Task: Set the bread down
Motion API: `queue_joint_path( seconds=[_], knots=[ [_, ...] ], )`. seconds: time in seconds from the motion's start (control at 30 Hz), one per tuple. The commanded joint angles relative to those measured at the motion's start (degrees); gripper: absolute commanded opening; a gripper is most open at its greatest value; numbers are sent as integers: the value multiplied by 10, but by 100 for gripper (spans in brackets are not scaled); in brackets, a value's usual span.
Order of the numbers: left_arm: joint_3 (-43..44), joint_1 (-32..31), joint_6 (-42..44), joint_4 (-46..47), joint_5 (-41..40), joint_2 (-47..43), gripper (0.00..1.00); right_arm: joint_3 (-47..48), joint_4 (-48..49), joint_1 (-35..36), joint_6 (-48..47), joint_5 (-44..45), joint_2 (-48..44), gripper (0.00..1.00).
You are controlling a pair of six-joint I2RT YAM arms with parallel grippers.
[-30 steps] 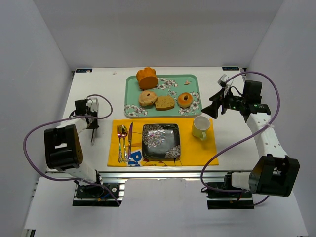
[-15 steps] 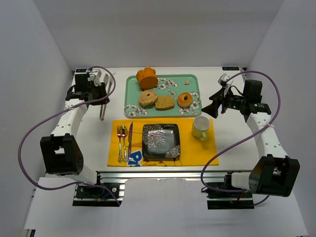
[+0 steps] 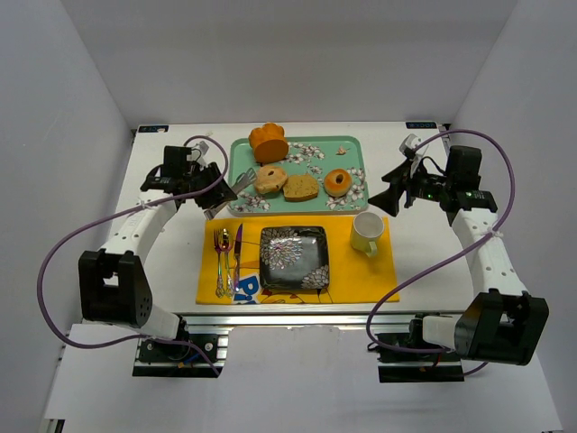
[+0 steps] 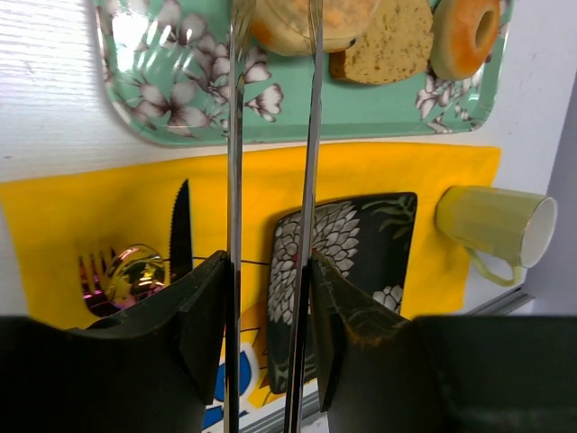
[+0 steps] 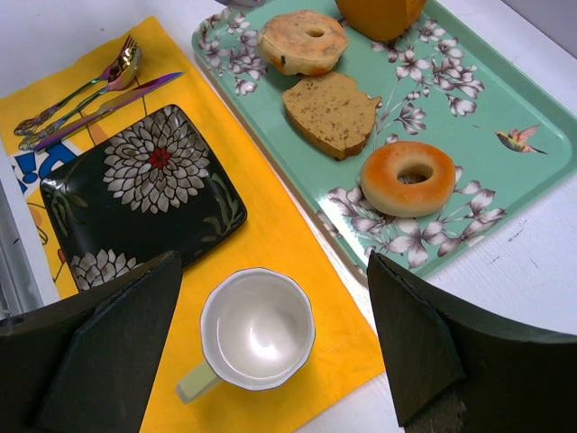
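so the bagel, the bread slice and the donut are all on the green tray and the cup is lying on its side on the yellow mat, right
Not quite: the cup stands upright on the yellow mat, its mouth facing up in the right wrist view. The bagel, bread slice and donut are indeed on the green tray.

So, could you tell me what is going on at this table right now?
The left arm has reached to the left edge of the green floral tray, its fingers holding metal tongs whose open tips are lined up on the pale bagel, not yet gripping it. The brown slice and the ring donut lie beside the bagel on the tray, untouched. The black flowered plate on the yellow placemat has no bread on it. The right arm hangs over the table's right side with its fingers spread wide, holding nothing.
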Motion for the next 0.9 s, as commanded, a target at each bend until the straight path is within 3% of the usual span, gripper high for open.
queue_joint_path(
  seconds=[0.0, 0.4, 0.87],
  knots=[
    [10, -8, -46, 19, 11, 3, 49, -2, 0, -2, 6, -14, -21, 88],
    [36, -8, -53, -13, 25, 49, 54, -14, -4, -2, 1, -13, -31, 89],
    [-1, -8, -124, 70, 82, 50, 55, -16, -5, -2, -3, -12, -33, 89]
  ],
)
